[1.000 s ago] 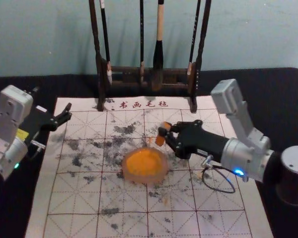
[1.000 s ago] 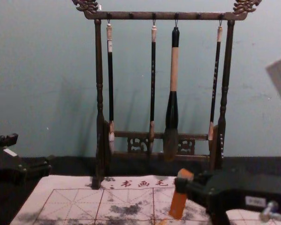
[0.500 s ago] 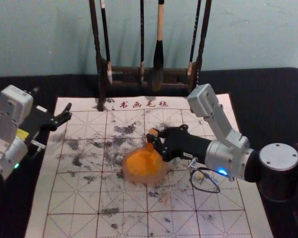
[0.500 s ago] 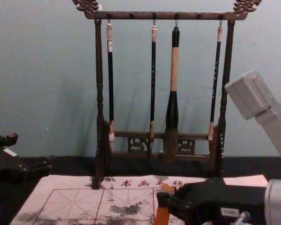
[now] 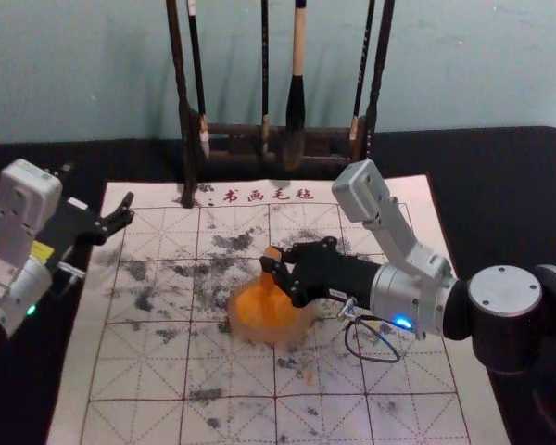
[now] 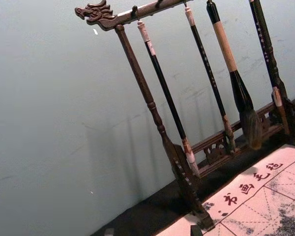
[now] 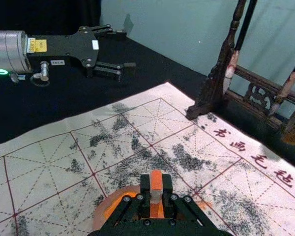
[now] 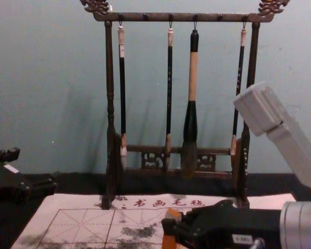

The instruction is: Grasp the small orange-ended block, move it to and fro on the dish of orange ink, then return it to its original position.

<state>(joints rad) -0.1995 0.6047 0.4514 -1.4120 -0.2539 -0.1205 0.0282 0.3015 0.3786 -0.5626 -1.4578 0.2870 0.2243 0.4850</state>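
While it is gripped, block (image 5: 272, 252): over dish (image 5: 302, 326), contact below unclear
Inside dish: orange ink (image 5: 255, 313)
Under dish: mat (image 5: 412, 413)
Right end effector (image 5: 276, 260): closed around block
Left end effector (image 5: 97, 188): parked wide, counter's (image 5: 510, 204) left side

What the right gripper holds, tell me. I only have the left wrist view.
Observer: The right gripper has the orange-ended block clamped between its fingers.
Operator: Give me the block's place relative to the dish.
Observer: The head view shows it at the far part of the dish; I can't tell whether it touches the ink.
Operator: State whether the left gripper is near that dish.
Observer: It isn't: the left gripper is well off to the dish's left.
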